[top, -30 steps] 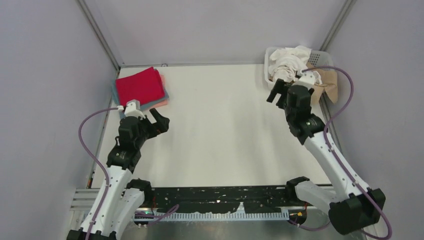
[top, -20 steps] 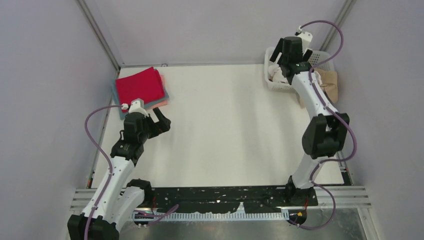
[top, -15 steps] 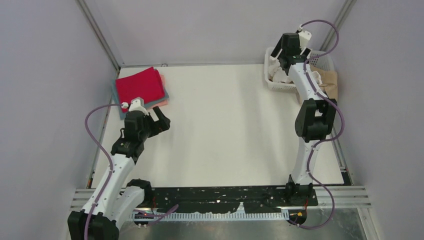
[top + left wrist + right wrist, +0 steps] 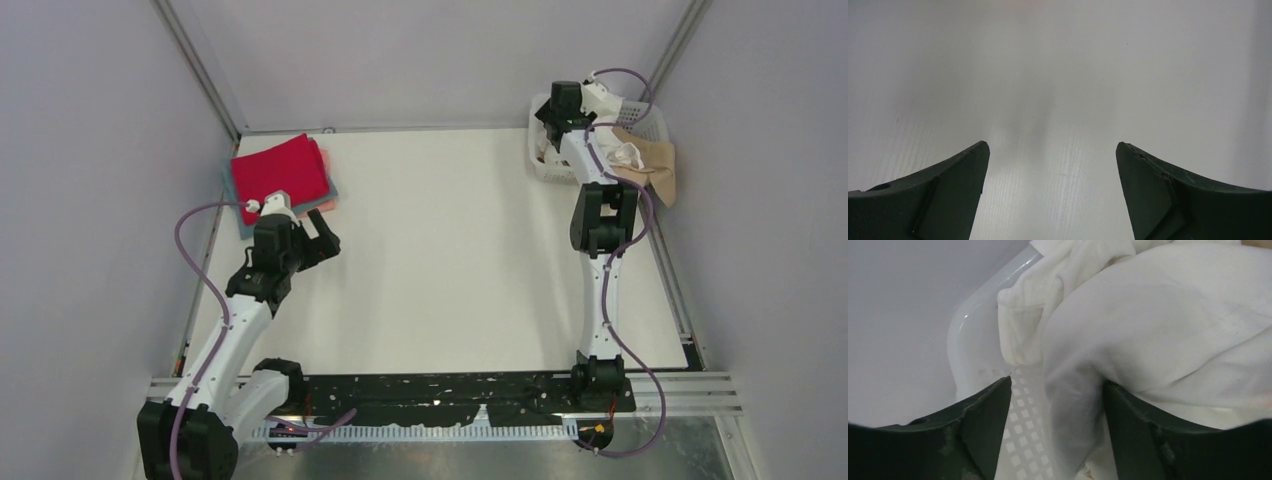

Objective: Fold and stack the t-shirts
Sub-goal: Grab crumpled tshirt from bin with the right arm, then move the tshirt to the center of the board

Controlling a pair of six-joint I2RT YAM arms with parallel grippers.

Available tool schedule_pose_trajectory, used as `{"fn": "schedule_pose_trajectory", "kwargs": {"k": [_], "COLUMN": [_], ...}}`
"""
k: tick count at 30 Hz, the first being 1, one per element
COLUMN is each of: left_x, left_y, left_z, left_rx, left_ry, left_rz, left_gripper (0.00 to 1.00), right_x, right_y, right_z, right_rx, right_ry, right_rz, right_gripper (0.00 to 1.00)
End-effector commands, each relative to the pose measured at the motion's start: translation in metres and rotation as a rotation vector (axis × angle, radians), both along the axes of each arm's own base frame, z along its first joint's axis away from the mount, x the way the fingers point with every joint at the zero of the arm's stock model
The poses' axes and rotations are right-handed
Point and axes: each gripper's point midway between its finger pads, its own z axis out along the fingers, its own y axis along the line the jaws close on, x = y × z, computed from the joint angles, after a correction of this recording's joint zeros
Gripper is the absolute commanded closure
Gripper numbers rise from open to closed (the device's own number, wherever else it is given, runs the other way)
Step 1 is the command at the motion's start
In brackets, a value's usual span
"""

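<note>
Top external view: your two arms sit at opposite ends of the white tabletop (image 4: 450, 260), the left arm at the near left and the right arm stretched to the far right corner.
Left hand (image 4: 320, 238): wide open and held over bare tabletop, just near of the folded stack. Nothing sits between its fingers.
Left wrist view: this confirms your left hand (image 4: 1050, 147) is spread, with only the plain tabletop (image 4: 1058, 75) beneath.
Right hand (image 4: 550, 122): reaching down into the white lattice basket (image 4: 543, 168) at the far right corner.
Right wrist view: your right hand (image 4: 1055, 387) has its jaws apart, one on either side of a fold of the white t-shirt (image 4: 1173, 325). The cloth lies against the finger on the right of that view. The basket (image 4: 968, 335) shows through the gap beside the other finger. The cloth is not clamped.
White t-shirt: crumpled in the basket, unfolded.
Tan t-shirt (image 4: 660, 165): draped over the basket's right side and hanging outside it, unfolded.
Folded stack: at the far left of the tabletop. The red t-shirt (image 4: 282, 172) is on top, with edges of the teal-blue t-shirt (image 4: 241, 215) and the pink t-shirt (image 4: 318, 207) showing beneath.
</note>
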Motion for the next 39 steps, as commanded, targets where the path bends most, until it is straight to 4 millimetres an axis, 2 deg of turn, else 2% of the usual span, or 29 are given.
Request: {"fn": "schedule_pose_trajectory", "kwargs": {"k": [1,2,3,4,5,7,8,9,10,11,12,13,14,15,17,18,19,20,22,23,24,25,28,31,36,38,39], "left_x": [0.009,0.009,0.008,0.008,0.007,0.006,0.005,0.004,0.002,0.0,-0.001,-0.003,-0.005,-0.007,-0.012,-0.014,-0.016,-0.019,-0.023,-0.026,-0.029,-0.031,-0.038,-0.045,-0.056,-0.06,-0.061], "left_y": [0.004,0.004,0.004,0.004,0.004,0.004,0.003,0.003,0.003,0.003,0.002,0.002,0.001,0.001,-0.001,-0.002,-0.003,-0.004,-0.004,-0.003,-0.002,-0.001,-0.001,0.003,0.008,0.011,0.013], "left_z": [0.024,0.025,0.027,0.028,0.029,0.032,0.034,0.035,0.036,0.037,0.039,0.041,0.042,0.045,0.049,0.05,0.051,0.053,0.058,0.059,0.06,0.06,0.061,0.062,0.064,0.063,0.062], "left_rx": [0.014,0.014,0.013,0.014,0.012,0.008,0.004,0.0,-0.003,-0.006,-0.01,-0.015,-0.021,-0.03,-0.045,-0.052,-0.058,-0.065,-0.072,-0.072,-0.072,-0.075,-0.086,-0.085,-0.089,-0.087,-0.084], "left_ry": [-0.063,-0.069,-0.074,-0.075,-0.079,-0.089,-0.094,-0.097,-0.101,-0.107,-0.115,-0.124,-0.133,-0.147,-0.168,-0.177,-0.183,-0.191,-0.205,-0.21,-0.213,-0.218,-0.233,-0.244,-0.241,-0.236,-0.234], "left_rz": [0.014,0.015,0.015,0.016,0.015,0.014,0.013,0.011,0.009,0.008,0.006,0.004,0.003,0.003,-0.002,-0.008,-0.013,-0.019,-0.021,-0.017,-0.011,-0.008,-0.004,0.012,0.042,0.057,0.065], "left_gripper": [0.01,0.01,0.01,0.01,0.01,0.01,0.01,0.01,0.01,0.01,0.01,0.01,0.01,0.01,0.01,0.01,0.01,0.01,0.01,0.01,0.01,0.01,0.01,0.01,0.01,0.01,0.01], "right_x": [0.022,0.023,0.022,0.022,0.023,0.023,0.021,0.018,0.01,0.005,-0.008,-0.015,-0.032,-0.04,-0.08,-0.088,-0.106,-0.116,-0.14,-0.153,-0.161,-0.177,-0.207,-0.253,-0.314,-0.329,-0.327], "right_y": [-0.007,-0.006,-0.015,-0.021,-0.021,-0.017,-0.013,-0.013,-0.011,-0.012,-0.009,-0.009,-0.004,-0.001,0.015,0.029,0.045,0.051,0.083,0.106,0.117,0.14,0.181,0.237,0.303,0.311,0.314], "right_z": [0.041,0.042,0.041,0.049,0.055,0.087,0.118,0.133,0.17,0.187,0.225,0.241,0.278,0.294,0.359,0.369,0.391,0.401,0.422,0.428,0.436,0.444,0.458,0.475,0.483,0.482,0.473], "right_rx": [0.054,0.061,0.067,0.075,0.071,0.054,0.05,0.031,0.019,-0.004,-0.018,-0.045,-0.057,-0.074,-0.084,-0.081,-0.081,-0.089,-0.098,-0.09,-0.102,-0.099,-0.116,-0.092,-0.072,-0.07,-0.078], "right_ry": [-0.167,-0.176,-0.176,-0.192,-0.202,-0.257,-0.311,-0.332,-0.388,-0.407,-0.464,-0.482,-0.539,-0.559,-0.675,-0.702,-0.742,-0.744,-0.749,-0.748,-0.762,-0.777,-0.813,-0.875,-0.919,-0.916,-0.893], "right_rz": [-0.042,-0.032,-0.042,-0.037,-0.022,0.029,0.058,0.072,0.086,0.095,0.103,0.117,0.142,0.161,0.244,0.32,0.396,0.428,0.545,0.625,0.667,0.745,0.866,1.062,1.29,1.324,1.325], "right_gripper": [0.43,0.51,0.65,0.73,0.88,0.94,0.94,0.94,0.94,0.94,0.94,0.95,0.94,0.95,0.94,0.95,0.95,0.95,0.95,0.95,0.95,0.94,0.95,0.94,0.95,0.95,0.95]}}
